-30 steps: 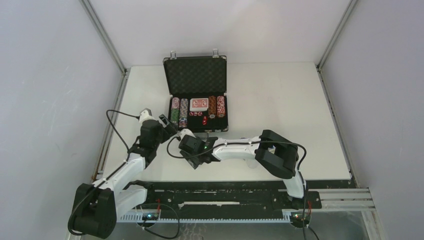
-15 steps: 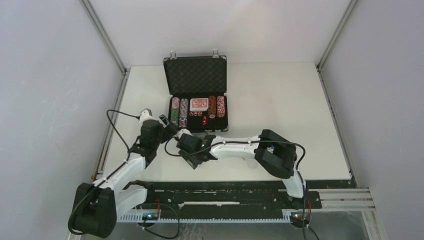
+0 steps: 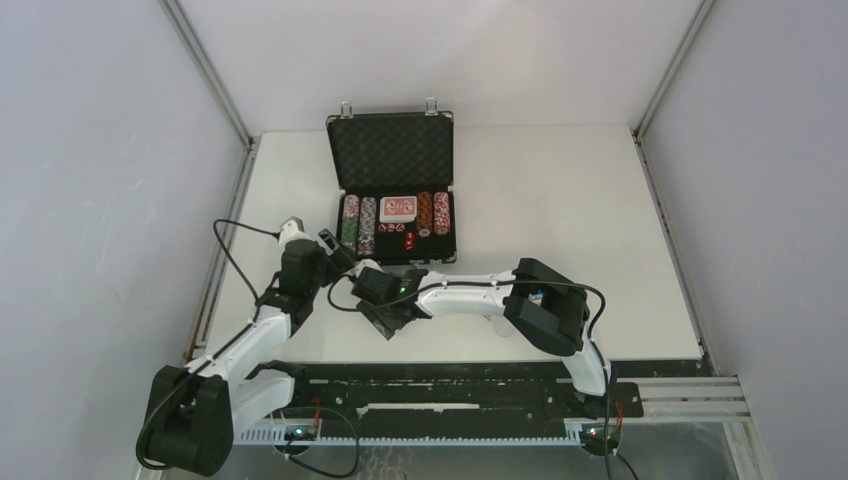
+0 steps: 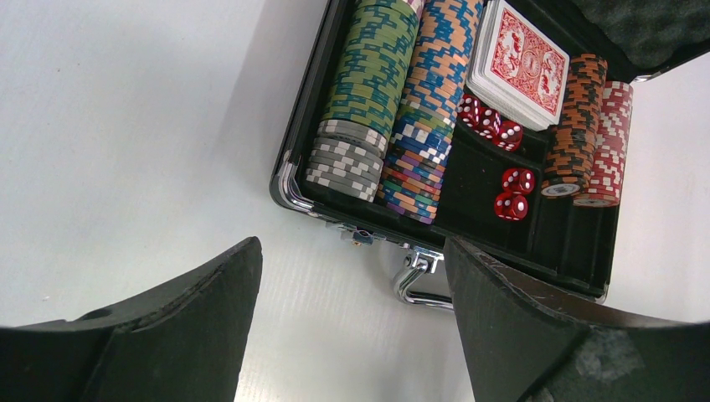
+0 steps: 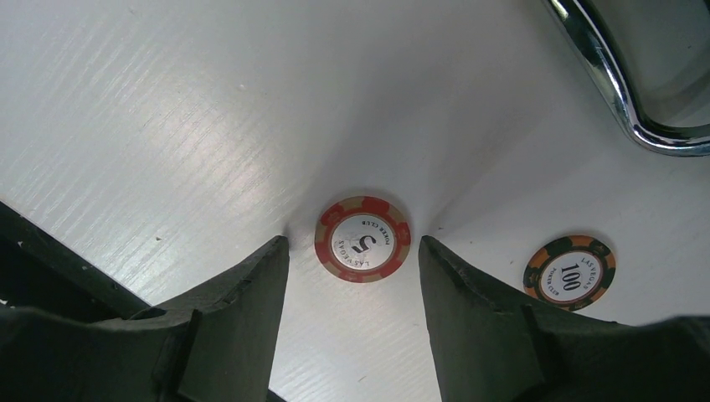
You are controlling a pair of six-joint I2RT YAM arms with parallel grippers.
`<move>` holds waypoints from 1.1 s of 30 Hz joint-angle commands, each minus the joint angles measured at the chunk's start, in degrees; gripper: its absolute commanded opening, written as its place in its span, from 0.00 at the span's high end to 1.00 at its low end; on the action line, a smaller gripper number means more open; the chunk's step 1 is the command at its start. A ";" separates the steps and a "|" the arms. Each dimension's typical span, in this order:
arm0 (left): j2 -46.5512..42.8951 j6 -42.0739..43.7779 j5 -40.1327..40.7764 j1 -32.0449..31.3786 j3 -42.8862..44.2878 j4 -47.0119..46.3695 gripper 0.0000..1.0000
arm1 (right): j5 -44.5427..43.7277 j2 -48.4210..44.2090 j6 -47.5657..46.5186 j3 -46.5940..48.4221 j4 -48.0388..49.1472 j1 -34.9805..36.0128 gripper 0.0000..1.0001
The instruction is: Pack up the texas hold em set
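1. Right gripper (image 5: pixel 352 247): open, empty; red chip (image 5: pixel 362 239) lies flat between my jaws.
2. 100 chip (image 5: pixel 569 272): loose, just outside one jaw.
3. Left gripper (image 4: pixel 352 244): open, empty; case (image 4: pixel 289 180) ahead, lid up, mostly filled.

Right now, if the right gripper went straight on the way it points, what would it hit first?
Probably the red 5 chip, lying flat on the white table and centred under the open right gripper; how far above the chip it is remains unclear.

Overhead camera plus two wrist close-ups.
Top view looks down on the whole surface (image 3: pixel 560 200); both wrist views sit close above it, sharing the handle (image 4: pixel 419 285) of the case (image 4: pixel 544 239).
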State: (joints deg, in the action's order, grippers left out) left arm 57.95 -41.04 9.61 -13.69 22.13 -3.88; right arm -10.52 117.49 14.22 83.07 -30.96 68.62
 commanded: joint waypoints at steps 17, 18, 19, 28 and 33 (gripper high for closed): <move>-0.72 0.36 -1.00 0.63 -0.68 -1.61 0.16 | 1.60 2.32 -1.17 2.45 -1.72 -0.33 0.42; -0.73 0.40 -0.99 0.61 -0.68 -1.65 0.16 | 1.44 2.34 -1.13 2.38 -1.81 -0.33 0.43; -0.66 0.42 -1.00 0.62 -0.73 -1.68 0.16 | 1.14 2.25 -0.96 2.37 -1.82 -0.33 0.43; -1.13 0.42 -1.08 0.61 -0.84 -1.48 0.16 | 0.25 0.96 -0.59 2.17 -1.03 -0.57 0.50; -1.25 0.41 -1.04 0.68 -0.69 -1.31 0.16 | -0.18 0.26 -0.68 1.95 -0.88 -0.68 0.52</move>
State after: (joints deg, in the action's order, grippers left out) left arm 57.95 -41.01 9.21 -13.32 22.13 -3.86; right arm -8.64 118.34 14.02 84.18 -31.53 68.31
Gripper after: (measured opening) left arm 0.842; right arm 0.501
